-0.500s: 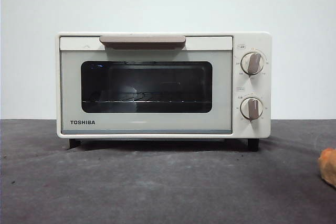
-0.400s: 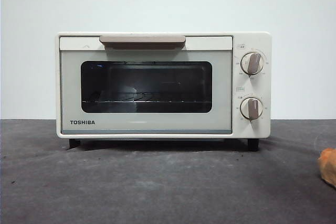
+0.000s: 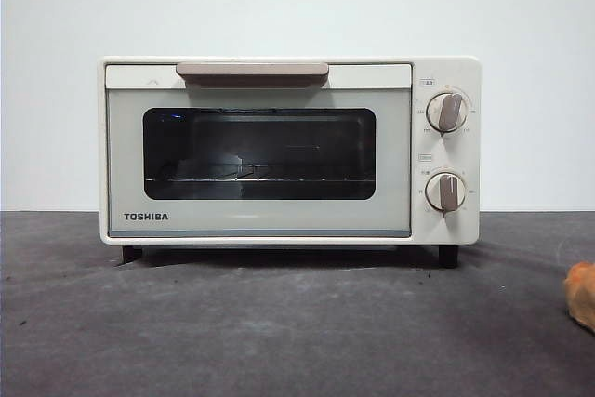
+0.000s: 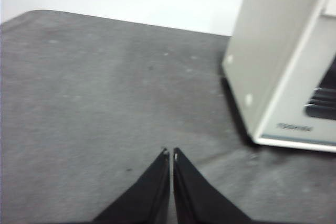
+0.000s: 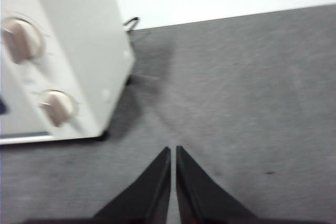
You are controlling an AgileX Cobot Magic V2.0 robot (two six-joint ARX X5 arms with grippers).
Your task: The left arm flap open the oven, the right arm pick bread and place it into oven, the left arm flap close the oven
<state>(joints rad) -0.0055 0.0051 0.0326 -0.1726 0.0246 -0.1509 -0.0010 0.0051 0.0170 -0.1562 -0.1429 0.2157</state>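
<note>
At the middle of the grey surface [image 3: 279, 341], cream oven [image 3: 288, 151] with dark window, door closed, orange bread [image 3: 582, 295] at its right, left gripper [image 4: 171, 153] and right gripper [image 5: 173, 150] closed, empty.

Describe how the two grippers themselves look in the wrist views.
The left gripper and right gripper look alike: two flat, matte black jaws, broad at the base and tapering to thin points. No cables, lights or markings show on either.
</note>
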